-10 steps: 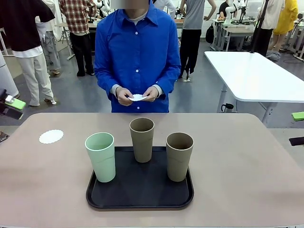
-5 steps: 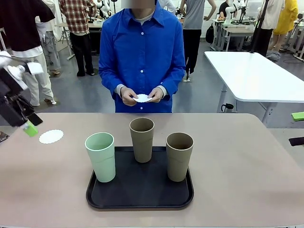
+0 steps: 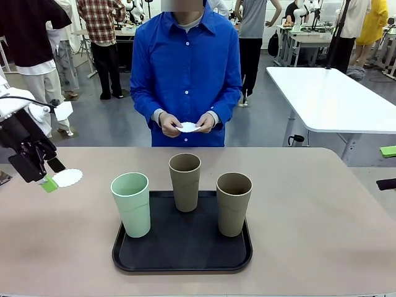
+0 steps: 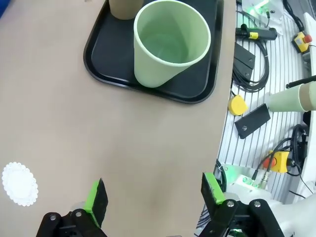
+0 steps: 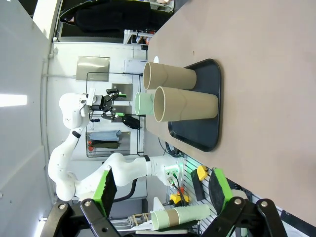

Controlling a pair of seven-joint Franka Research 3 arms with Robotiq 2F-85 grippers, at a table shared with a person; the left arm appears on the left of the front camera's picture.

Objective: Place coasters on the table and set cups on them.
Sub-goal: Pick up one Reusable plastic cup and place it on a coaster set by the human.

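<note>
Since a second ago the left hand (image 3: 52,175) has swung in from left of the tray (image 3: 182,267) and come down just beside the coaster (image 3: 67,177) on the surface (image 3: 322,216). Its fingers stand spread wide with nothing between them.

Nearest, the mint cup (image 3: 132,204) stands at the tray's front left and a tan cup (image 3: 234,203) at its front right. A second tan cup (image 3: 185,181) stands at the tray's back middle. The coaster lies flat to the left of the tray, apart from it and level with its far edge.

The right hand (image 5: 163,185) hangs well off the tray's right side, also fully spread and empty. Beyond the tray, past the surface's far edge, the person's hands (image 3: 167,124) hold another coaster (image 3: 187,127).
</note>
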